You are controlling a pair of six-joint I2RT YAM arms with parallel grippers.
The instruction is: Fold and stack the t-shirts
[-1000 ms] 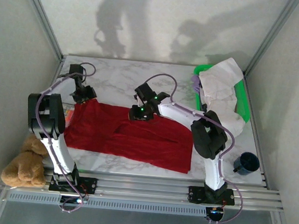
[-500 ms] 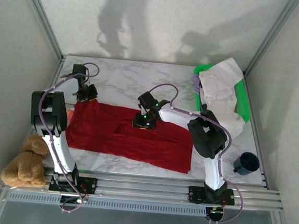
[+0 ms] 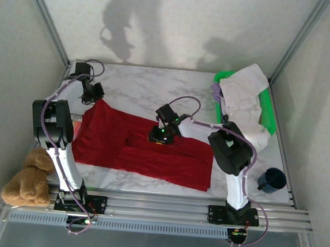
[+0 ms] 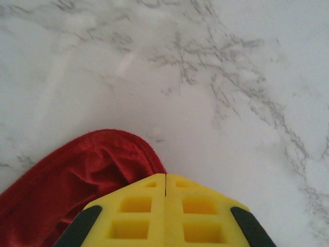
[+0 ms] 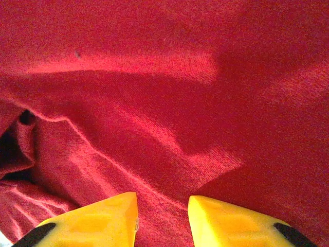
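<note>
Left gripper [image 3: 93, 92] pinches red t-shirt [image 3: 145, 150] corner, upper left; right gripper [image 5: 162, 203] gapes over mid-cloth. Best: keep corner taut, fold flat.

Red t-shirt [image 3: 150, 157] lies spread on marble table [image 3: 134, 88]

Left end effector [image 4: 165, 179] farther back with red t-shirt [image 3: 151, 154] corner; right end effector [image 5: 162, 206] nearer, mid-shirt.
</note>
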